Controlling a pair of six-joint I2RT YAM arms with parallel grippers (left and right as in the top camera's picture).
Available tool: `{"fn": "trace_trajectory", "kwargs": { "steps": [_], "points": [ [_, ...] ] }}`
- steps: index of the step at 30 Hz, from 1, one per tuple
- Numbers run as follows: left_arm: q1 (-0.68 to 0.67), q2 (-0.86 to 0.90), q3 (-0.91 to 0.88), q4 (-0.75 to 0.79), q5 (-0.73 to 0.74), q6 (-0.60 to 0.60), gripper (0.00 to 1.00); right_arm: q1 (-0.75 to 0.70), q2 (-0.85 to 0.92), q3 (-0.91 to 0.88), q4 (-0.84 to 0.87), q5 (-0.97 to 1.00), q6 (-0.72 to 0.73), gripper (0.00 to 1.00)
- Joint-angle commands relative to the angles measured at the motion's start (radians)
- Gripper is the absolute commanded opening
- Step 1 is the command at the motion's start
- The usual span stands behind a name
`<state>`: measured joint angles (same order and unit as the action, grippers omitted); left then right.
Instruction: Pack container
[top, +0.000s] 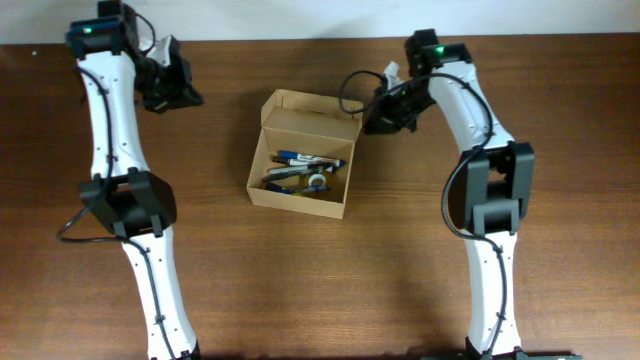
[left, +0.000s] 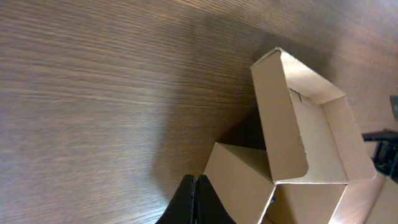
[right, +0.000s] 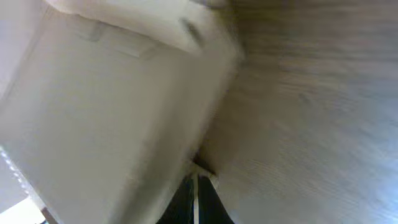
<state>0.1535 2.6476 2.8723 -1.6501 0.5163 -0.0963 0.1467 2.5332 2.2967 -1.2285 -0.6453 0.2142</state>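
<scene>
Cardboard container (top: 300, 205), tan, rectangular, flap raised, on wood-grain table (top: 560, 80); left tool (left: 194, 183), right tool (right: 196, 183) both closed.

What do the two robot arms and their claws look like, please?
The left arm and right arm have slim white links, bulky black joints, a green light near the wrist and loose black cables. The left claw and right claw are black, tapering to narrow tips.
</scene>
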Motion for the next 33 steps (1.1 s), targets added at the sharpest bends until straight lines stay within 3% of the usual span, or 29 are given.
{"fn": "trace_trajectory", "kwargs": {
  "steps": [1,12,14,20,33],
  "points": [
    [-0.01,0.01,0.008,0.004,-0.028,0.023,0.05,0.034,-0.006,0.002,0.061,-0.049,0.006,0.04],
    [-0.022,0.055,0.007,-0.007,-0.067,0.022,0.07,0.023,-0.006,0.002,0.129,-0.046,0.016,0.04],
    [-0.022,0.088,0.006,-0.021,-0.039,0.015,0.02,0.019,-0.006,0.002,0.127,-0.031,0.016,0.04],
    [-0.029,0.208,0.006,-0.037,0.143,0.015,0.01,0.016,-0.006,0.001,0.116,0.003,0.016,0.04],
    [-0.091,0.283,0.006,0.028,0.229,0.014,0.01,0.018,0.049,-0.004,0.089,-0.039,0.016,0.04]
  ]
}}
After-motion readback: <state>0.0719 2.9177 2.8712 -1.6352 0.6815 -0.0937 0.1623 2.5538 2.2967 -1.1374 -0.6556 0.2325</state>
